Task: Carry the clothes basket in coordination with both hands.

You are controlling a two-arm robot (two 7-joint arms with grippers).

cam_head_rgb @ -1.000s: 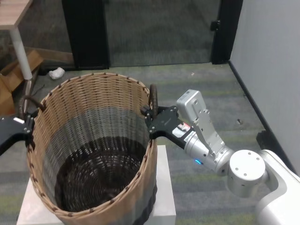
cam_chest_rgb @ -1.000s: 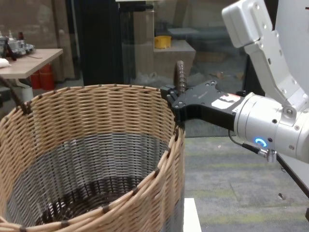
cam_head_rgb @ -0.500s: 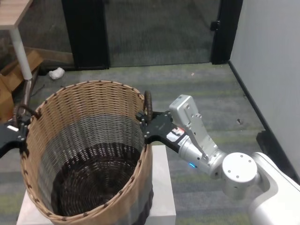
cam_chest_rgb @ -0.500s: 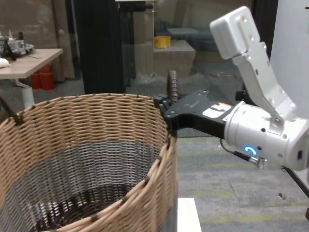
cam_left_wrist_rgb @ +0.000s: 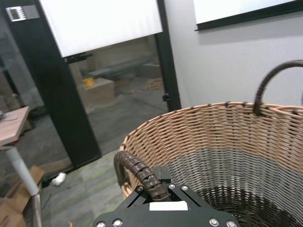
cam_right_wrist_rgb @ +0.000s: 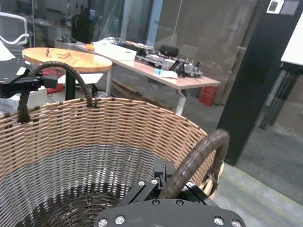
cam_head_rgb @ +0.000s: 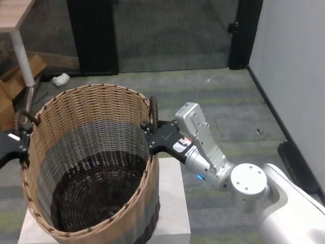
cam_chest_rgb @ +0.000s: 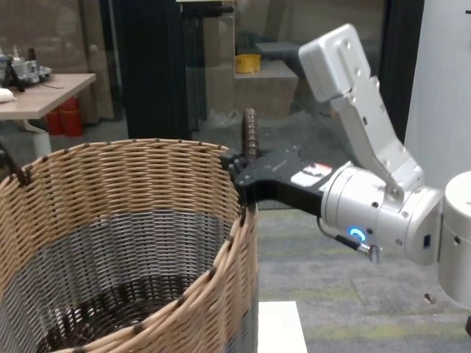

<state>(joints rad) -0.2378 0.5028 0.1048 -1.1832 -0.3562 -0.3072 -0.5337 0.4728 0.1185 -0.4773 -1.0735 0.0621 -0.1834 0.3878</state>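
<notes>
Wicker clothes basket (cam_head_rgb: 91, 162) over white pedestal (cam_head_rgb: 170, 203), mid-carry, both loop handles gripped: left gripper (cam_head_rgb: 20, 141) clamped on left handle (cam_left_wrist_rgb: 137, 171), right gripper (cam_head_rgb: 151, 136) clamped on right handle (cam_right_wrist_rgb: 199, 158); next move likely needs both arms travelling level together.

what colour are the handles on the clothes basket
Dark brown, wrapped in a ribbed coil. The handles on the tan and grey basket show best in the right wrist view.
</notes>
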